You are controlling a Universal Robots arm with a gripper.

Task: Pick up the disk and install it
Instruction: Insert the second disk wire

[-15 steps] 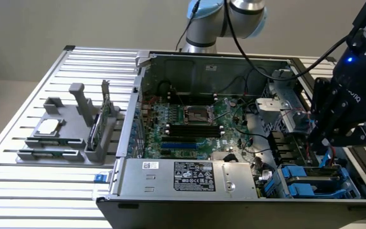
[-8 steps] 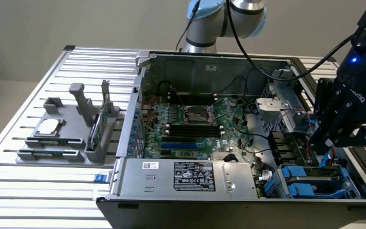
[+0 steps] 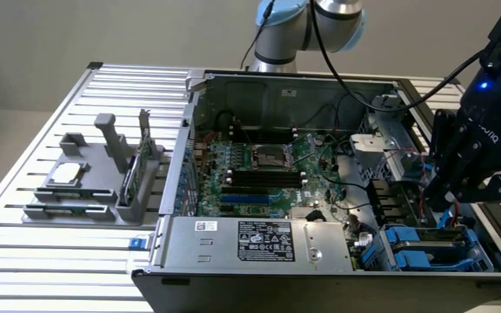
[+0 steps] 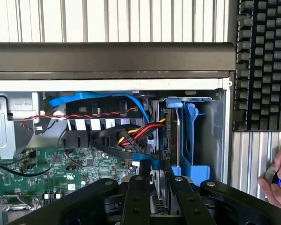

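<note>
The disk (image 4: 171,136) stands on its edge inside the computer case (image 3: 259,78), in the drive bay at the corner nearest the exterior view's right. Blue plastic rails (image 4: 191,140) frame it on the sides. In the wrist view its thin dark edge faces the camera, so its long axis runs straight away from the gripper (image 4: 160,183), deeper into the bay, and its flat faces are turned sideways. The disk lies directly ahead of the gripper, on the same line as the gap between the fingers.

The two inner fingers (image 4: 136,197) stand close to each other, with only a narrow gap, and the near end of the disk with its carrier seems to sit just outside that gap. The gripper is not yet clamped on the disk.

In the exterior view the gripper (image 3: 446,195) hangs just behind the blue bay (image 3: 425,251), pointing down at the cables.

Just beside the disk, a blue flat cable (image 4: 98,99) and a bundle of red, yellow and black wires (image 4: 140,133) pass toward the motherboard (image 3: 263,173). Outside the case, a person's hand (image 4: 277,180) rests on the slatted surface (image 3: 24,195), near a keyboard (image 4: 262,65).
</note>
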